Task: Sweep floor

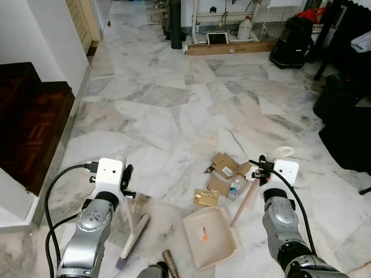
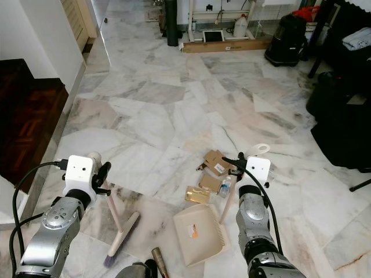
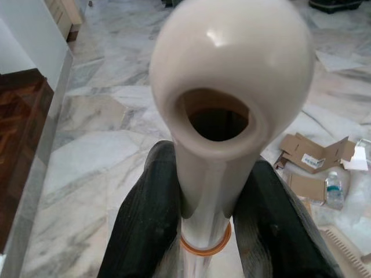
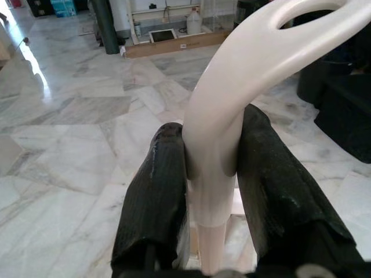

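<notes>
- Broom [image 1: 134, 231] handle sits clenched in my left end effector [image 3: 203, 202].
- My right end effector [image 4: 211, 174] grips the dustpan [image 1: 210, 236] handle; cardboard scraps [image 1: 223, 168] lie just beyond its pan.

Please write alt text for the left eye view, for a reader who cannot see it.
On a marble floor, the left tool grips a broom and the right tool grips the handle of a beige dustpan. Flattened cardboard pieces and a small bottle lie just beyond the dustpan.
</notes>
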Available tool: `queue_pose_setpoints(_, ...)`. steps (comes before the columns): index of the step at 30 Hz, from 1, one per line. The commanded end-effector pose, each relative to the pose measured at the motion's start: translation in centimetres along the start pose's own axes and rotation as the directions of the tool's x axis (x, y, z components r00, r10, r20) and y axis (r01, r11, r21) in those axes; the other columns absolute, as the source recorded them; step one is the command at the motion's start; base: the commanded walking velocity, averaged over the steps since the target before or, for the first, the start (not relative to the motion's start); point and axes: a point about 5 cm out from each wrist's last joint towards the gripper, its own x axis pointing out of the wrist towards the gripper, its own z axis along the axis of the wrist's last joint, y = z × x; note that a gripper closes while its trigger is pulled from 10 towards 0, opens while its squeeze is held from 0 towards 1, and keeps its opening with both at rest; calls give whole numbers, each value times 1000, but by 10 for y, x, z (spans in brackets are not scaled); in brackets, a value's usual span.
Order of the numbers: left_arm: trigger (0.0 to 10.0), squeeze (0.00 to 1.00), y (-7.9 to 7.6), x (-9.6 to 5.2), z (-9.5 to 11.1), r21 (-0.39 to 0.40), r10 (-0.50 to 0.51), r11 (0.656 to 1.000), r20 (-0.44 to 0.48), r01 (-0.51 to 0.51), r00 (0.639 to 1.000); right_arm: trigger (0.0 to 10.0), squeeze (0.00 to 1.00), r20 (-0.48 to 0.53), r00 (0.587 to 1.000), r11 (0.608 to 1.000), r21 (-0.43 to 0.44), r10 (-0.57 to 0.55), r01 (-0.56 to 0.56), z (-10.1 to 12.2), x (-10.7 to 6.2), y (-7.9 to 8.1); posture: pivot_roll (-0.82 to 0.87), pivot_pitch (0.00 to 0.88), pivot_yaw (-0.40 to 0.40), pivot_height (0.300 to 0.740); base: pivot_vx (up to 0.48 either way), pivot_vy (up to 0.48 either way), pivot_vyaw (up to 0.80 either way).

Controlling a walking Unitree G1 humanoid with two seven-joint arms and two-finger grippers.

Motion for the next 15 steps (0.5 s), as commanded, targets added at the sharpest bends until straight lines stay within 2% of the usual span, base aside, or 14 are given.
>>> queue_pose_setpoints(1,10000,0,3,-2,3,-12,14,1000,25,-14,1000,10000,0,11,1000,1000,6,2,-2,4,3,1,160,69,11,740,-251,0,0)
queue_pose_setpoints(3,10000,0,3,-2,3,-10,13,1000,24,-13,1000,10000,0,12,1000,1000,6,3,-3,4,3,2,160,67,11,740,-255,0,0)
queue_pose_setpoints(15,10000,0,2,-2,6,-6,8,1000,39,-8,999,10000,0,12,1000,1000,9,1,-1,4,3,1,160,70,15,740,0,0,0)
